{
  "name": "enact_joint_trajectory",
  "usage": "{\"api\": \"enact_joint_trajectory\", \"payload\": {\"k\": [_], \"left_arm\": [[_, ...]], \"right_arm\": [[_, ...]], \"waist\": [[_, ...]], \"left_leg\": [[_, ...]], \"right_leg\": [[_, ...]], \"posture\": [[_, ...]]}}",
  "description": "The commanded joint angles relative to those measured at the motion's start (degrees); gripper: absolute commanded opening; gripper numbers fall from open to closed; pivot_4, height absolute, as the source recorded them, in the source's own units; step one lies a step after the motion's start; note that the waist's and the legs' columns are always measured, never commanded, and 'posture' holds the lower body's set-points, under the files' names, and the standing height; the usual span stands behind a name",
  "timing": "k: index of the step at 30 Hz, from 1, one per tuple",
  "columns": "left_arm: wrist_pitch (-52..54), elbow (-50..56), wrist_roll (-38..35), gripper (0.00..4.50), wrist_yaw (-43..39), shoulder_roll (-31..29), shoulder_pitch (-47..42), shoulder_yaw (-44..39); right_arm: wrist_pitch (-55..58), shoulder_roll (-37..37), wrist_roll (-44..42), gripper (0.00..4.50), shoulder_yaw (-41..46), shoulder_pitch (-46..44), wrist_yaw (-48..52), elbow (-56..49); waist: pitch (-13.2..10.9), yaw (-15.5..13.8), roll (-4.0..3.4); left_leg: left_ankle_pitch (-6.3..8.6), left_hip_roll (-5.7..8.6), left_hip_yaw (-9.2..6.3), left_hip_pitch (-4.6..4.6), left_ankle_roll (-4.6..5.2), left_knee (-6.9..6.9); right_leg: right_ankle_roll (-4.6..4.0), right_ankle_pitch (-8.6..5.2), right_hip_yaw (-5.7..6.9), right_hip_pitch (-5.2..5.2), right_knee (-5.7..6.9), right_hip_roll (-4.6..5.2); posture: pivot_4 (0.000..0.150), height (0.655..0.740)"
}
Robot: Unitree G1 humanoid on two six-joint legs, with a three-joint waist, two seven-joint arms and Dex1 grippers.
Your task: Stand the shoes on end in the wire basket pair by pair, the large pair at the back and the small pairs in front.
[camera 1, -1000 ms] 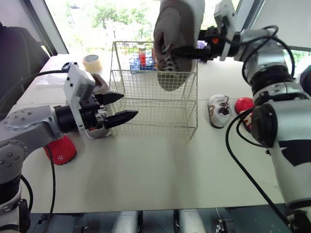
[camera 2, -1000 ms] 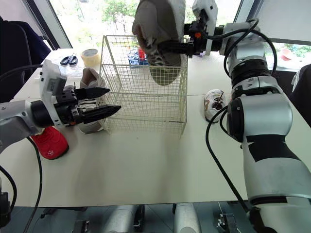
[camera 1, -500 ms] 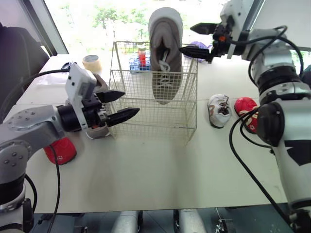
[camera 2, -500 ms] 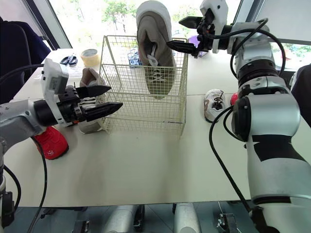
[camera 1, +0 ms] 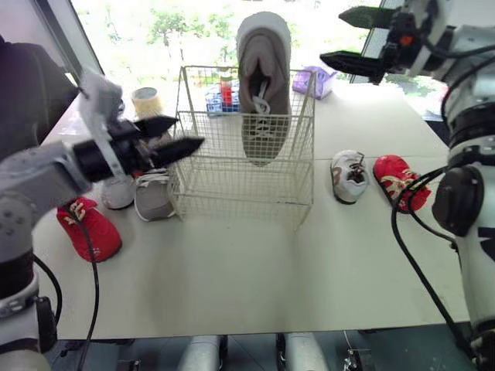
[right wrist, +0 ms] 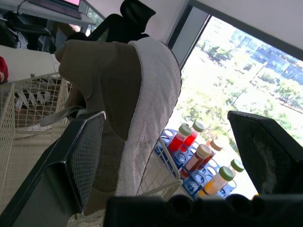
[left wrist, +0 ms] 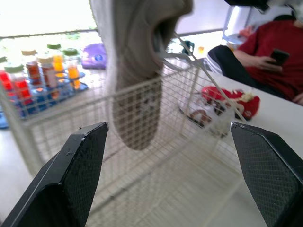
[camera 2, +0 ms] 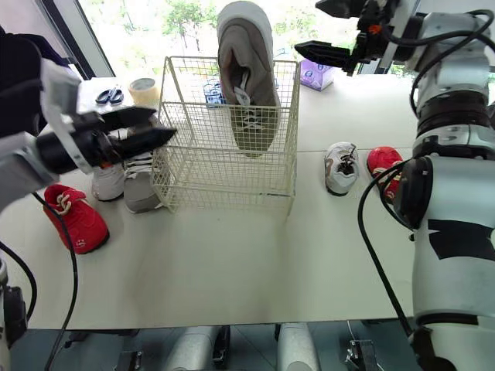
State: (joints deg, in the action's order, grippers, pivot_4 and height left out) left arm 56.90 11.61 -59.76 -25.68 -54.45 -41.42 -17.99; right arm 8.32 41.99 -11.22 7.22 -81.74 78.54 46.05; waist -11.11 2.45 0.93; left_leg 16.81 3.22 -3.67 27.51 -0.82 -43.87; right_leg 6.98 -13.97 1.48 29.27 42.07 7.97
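Observation:
A large tan shoe (camera 1: 263,85) stands toe down at the back of the wire basket (camera 1: 232,182), its heel above the rim. My right gripper (camera 1: 332,35) hangs open, up and to the right of the shoe, apart from it. My left gripper (camera 1: 188,131) is open at the basket's left wall, holding nothing. On the table left of the basket lie a grey shoe (camera 1: 153,195), a small white shoe (camera 1: 117,192) and a small red shoe (camera 1: 89,230). Right of the basket lie a small white shoe (camera 1: 349,176) and a small red shoe (camera 1: 398,182).
Behind the basket stand a blue rack of bottles (camera 1: 220,93), a tape roll (camera 1: 144,100) and a purple box (camera 1: 321,79). Scissors (camera 2: 110,96) lie at the far left. A person in a red shirt (left wrist: 265,56) sits beyond the table's right side.
My right gripper opened, let go of the tan shoe, which now stands in the basket, and drew away up and right. My left arm pulled back left, uncovering the shoes there.

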Motion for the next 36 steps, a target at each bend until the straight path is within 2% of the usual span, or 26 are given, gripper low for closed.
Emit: {"api": "enact_joint_trajectory", "payload": {"k": [1, 3, 6, 10, 15, 18, 24, 29, 35, 36], "left_arm": [[-1.3, -14.6, 11.1, 4.26, 2.4, -6.0, -8.0, 1.4], [1.6, -24.0, 16.0, 4.26, -0.2, -7.0, -14.4, 7.5], [4.2, -39.7, 23.8, 4.26, -3.8, -3.7, -24.8, 15.7], [1.4, -58.2, 32.2, 4.26, -8.2, 2.5, -33.6, 20.6], [-1.4, -70.9, 40.4, 4.26, -13.6, 7.0, -39.8, 23.7], [-2.3, -75.5, 44.3, 4.26, -16.5, 8.6, -41.9, 24.8], [-4.0, -80.6, 48.0, 4.26, -17.6, 12.0, -42.4, 22.7], [-5.3, -83.4, 50.0, 4.26, -12.1, 14.6, -41.5, 20.2], [-6.5, -84.7, 49.8, 4.26, -14.7, 18.8, -39.2, 16.9], [-7.0, -84.7, 49.8, 4.02, -14.5, 19.2, -38.9, 16.2]], "right_arm": [[21.3, 3.5, -11.9, 4.5, 2.7, 7.9, -1.9, -31.8], [31.8, 4.6, -18.6, 4.5, 3.3, 13.1, -4.8, -45.6], [43.3, 5.4, -27.8, 4.5, 4.1, 18.6, -8.4, -59.5], [46.6, 6.7, -31.0, 4.5, 5.6, 23.7, -13.8, -67.0], [51.4, 7.1, -38.7, 4.5, 10.6, 28.7, -21.0, -74.1], [53.7, 4.1, -45.6, 4.5, 14.1, 30.5, -27.9, -76.5], [52.3, 2.3, -50.0, 4.5, 14.2, 34.7, -37.0, -79.7], [50.5, 2.5, -52.7, 4.5, 14.0, 35.7, -40.4, -79.4], [47.0, 1.6, -53.0, 4.5, 12.8, 35.4, -42.6, -76.0], [46.7, 1.7, -53.1, 4.5, 12.5, 35.3, -43.0, -75.7]], "waist": [[0.0, 0.0, 0.0], [0.1, 0.0, -0.08], [0.1, -0.3, -0.04], [0.1, -1.4, 0.06], [0.1, -1.7, 0.3], [0.1, -1.7, 0.32], [0.2, -1.6, 0.34], [0.2, -1.8, 0.36], [0.2, -1.8, 0.4], [0.2, -1.9, 0.39]], "left_leg": [[0.0, 0.0, -0.02, -0.01, 0.01, 0.05], [0.0, 0.01, 0.02, -0.08, 0.02, 0.1], [0.0, 0.02, -0.03, -0.22, 0.02, 0.01], [0.01, 0.04, -0.16, -0.25, 0.03, -0.19], [0.02, 0.05, -0.14, 0.04, 0.04, -0.2], [0.02, 0.06, -0.09, 0.05, 0.05, -0.14], [0.03, 0.07, -0.01, -0.03, 0.06, -0.15], [0.03, 0.11, -0.01, 0.0, 0.07, -0.18], [0.03, 0.15, -0.01, -0.05, 0.08, -0.24], [0.03, 0.17, 0.0, -0.06, 0.08, -0.23]], "right_leg": [[0.0, 0.0, 0.0, 0.01, 0.0, -0.01], [-0.01, -0.01, -0.01, -0.02, 0.0, -0.01], [0.0, -0.02, 0.08, -0.25, 0.01, -0.02], [0.03, -0.01, 0.27, -0.48, -0.03, 0.01], [0.04, 0.0, 0.26, -0.2, -0.05, 0.09], [0.04, -0.01, 0.26, -0.19, -0.07, 0.2], [0.05, 0.0, 0.26, -0.19, -0.03, 0.31], [0.06, 0.01, 0.27, -0.2, -0.04, 0.34], [0.08, 0.01, 0.3, -0.3, -0.04, 0.37], [0.08, 0.02, 0.3, -0.3, -0.03, 0.41]], "posture": [[0.15, 0.6563], [0.15, 0.6563], [0.15, 0.6563], [0.15, 0.6563], [0.15, 0.6563], [0.15, 0.6563], [0.15, 0.6563], [0.15, 0.6563], [0.15, 0.6563], [0.15, 0.6563]]}}
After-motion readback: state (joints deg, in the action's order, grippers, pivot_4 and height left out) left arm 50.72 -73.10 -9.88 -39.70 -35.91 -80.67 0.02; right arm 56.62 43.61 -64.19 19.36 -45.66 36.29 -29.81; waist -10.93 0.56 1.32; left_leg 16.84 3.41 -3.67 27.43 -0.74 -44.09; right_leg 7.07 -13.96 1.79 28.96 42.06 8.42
